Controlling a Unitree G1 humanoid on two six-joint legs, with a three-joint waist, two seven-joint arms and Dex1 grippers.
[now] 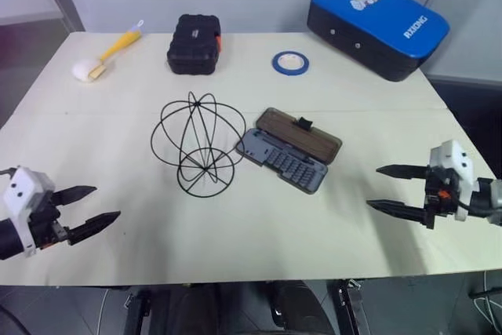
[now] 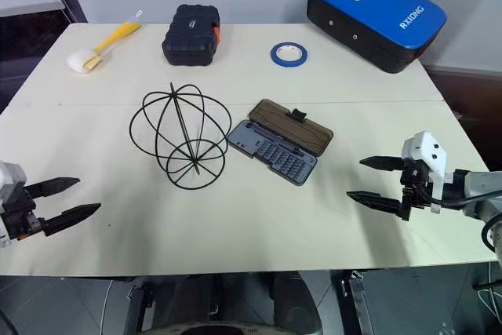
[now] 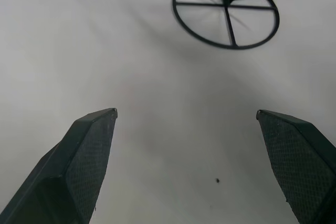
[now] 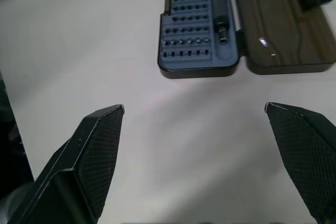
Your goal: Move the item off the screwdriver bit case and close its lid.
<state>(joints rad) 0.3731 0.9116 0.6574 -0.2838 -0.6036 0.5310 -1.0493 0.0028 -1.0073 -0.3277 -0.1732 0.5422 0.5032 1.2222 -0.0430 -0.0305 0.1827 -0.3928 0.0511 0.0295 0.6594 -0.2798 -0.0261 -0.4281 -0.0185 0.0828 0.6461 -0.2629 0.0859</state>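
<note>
Beside wire sphere [image 1: 205,147], bit case [image 1: 289,151] lies open.

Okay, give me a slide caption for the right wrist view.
Open right gripper faces the screwdriver bit case, its lid lying open.

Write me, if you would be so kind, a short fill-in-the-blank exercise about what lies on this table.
1. The lid of the screwdriver bit case is ____.
2. The roll of tape is ____ in colour.
3. The wire sphere stands on the robot's ____ side of the case.
4. The left hand and the right hand, fingers spread, each hold ____.

Missing words: open; blue; left; nothing.
</note>
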